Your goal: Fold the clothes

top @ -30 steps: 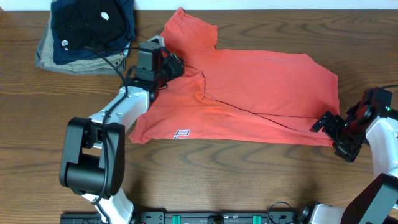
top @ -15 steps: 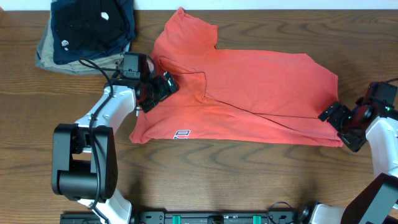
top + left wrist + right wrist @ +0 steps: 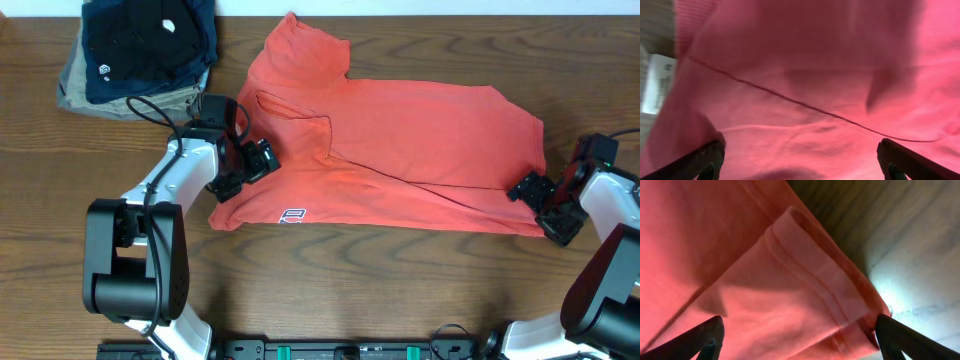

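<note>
The coral-red T-shirt (image 3: 400,150) lies spread across the wooden table, partly folded, with white lettering (image 3: 291,215) near its front left edge. My left gripper (image 3: 245,172) hovers open over the shirt's left side. In the left wrist view the left gripper (image 3: 802,170) has only red cloth (image 3: 805,90) and a seam beneath its wide-apart fingers, and a white label (image 3: 655,82) shows at the left. My right gripper (image 3: 540,207) is at the shirt's front right corner. In the right wrist view the right gripper (image 3: 800,347) is open, with the doubled hem corner (image 3: 815,290) lying between its fingers.
A stack of folded navy-black garments (image 3: 150,40) on a khaki-grey one (image 3: 80,90) sits at the back left corner. Bare wooden table (image 3: 400,280) runs along the front. The left arm's cable (image 3: 150,105) loops near the stack.
My left gripper opened wider and moved left and toward the front, to the shirt's left side. My right gripper shifted onto the shirt's front right corner.
</note>
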Available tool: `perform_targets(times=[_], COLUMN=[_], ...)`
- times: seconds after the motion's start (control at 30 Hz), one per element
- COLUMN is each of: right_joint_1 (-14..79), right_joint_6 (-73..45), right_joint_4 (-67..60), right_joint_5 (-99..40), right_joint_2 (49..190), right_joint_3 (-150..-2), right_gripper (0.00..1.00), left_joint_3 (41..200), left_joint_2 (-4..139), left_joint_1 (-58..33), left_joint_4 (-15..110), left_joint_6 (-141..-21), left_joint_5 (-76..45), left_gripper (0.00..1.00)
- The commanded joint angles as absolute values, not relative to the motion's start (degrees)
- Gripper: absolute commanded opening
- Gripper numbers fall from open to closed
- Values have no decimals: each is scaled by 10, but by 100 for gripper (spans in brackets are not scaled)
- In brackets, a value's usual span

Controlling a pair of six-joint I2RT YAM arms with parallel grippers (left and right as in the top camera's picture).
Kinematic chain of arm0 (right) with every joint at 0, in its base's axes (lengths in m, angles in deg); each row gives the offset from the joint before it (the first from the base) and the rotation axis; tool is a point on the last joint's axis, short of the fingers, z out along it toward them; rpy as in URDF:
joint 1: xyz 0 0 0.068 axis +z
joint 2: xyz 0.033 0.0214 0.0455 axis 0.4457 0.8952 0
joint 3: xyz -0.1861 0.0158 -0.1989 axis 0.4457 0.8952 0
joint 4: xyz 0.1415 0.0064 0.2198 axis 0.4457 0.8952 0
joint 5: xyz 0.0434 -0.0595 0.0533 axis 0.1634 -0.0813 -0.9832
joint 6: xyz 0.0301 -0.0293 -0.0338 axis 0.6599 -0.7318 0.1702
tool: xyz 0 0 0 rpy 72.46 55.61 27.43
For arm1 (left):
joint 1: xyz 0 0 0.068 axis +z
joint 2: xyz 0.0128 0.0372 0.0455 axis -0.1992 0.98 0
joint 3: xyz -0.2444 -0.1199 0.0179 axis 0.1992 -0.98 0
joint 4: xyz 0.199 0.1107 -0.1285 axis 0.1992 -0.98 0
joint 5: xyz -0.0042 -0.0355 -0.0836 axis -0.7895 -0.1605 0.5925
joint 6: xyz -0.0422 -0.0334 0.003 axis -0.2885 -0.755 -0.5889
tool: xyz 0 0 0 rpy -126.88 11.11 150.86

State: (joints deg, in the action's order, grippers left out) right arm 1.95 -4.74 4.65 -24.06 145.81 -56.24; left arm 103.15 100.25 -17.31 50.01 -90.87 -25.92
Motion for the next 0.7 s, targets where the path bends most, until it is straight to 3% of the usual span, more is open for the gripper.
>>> perform_targets(times=[0.0, 0.13, 0.57, 0.67], right_joint_1=[11, 3, 5, 5], right_joint_6=[-59, -67, -66, -66], right_joint_4=[34, 25, 38, 37], right_joint_5=[-229, -225, -253, -253], right_joint_2=[1458, 1458, 1458, 1458], right_joint_3=[-562, -562, -562, -562], right_gripper=[91, 87, 56, 41], left_joint_3=[1026, 1026, 1026, 1026], left_joint_2=[992, 992, 992, 992], left_joint_1=[-174, -174, -174, -174], left_joint_4=[496, 497, 497, 496], left_joint_6=[-899, -899, -899, -899], left_joint_5=[-292, -292, -303, -303], left_gripper=[98, 98, 98, 98])
